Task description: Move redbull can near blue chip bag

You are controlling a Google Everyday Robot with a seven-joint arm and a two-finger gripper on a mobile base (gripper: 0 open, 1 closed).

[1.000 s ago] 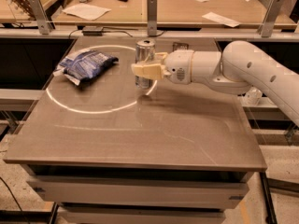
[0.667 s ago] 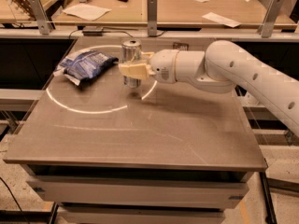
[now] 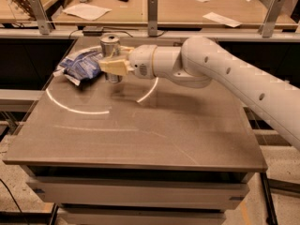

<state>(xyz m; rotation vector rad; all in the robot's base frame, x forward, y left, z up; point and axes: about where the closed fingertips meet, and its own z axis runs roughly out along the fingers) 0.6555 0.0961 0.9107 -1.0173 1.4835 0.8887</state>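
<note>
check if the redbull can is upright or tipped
Upright: the redbull can is vertical, silver top up, gripped by the end effector beside the blue chip bag.

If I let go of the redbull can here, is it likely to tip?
Probably tippy: the redbull can is tall and slim, upright in the gripper beside the blue chip bag. Smooth metal may slip; release gently.

Pincer (image 3: 111,67) around can (image 3: 110,43) beside bag (image 3: 80,63)

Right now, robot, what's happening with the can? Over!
Gripper shut on redbull can, far end of table. Can upright, close beside blue chip bag. Nothing between them.
</note>
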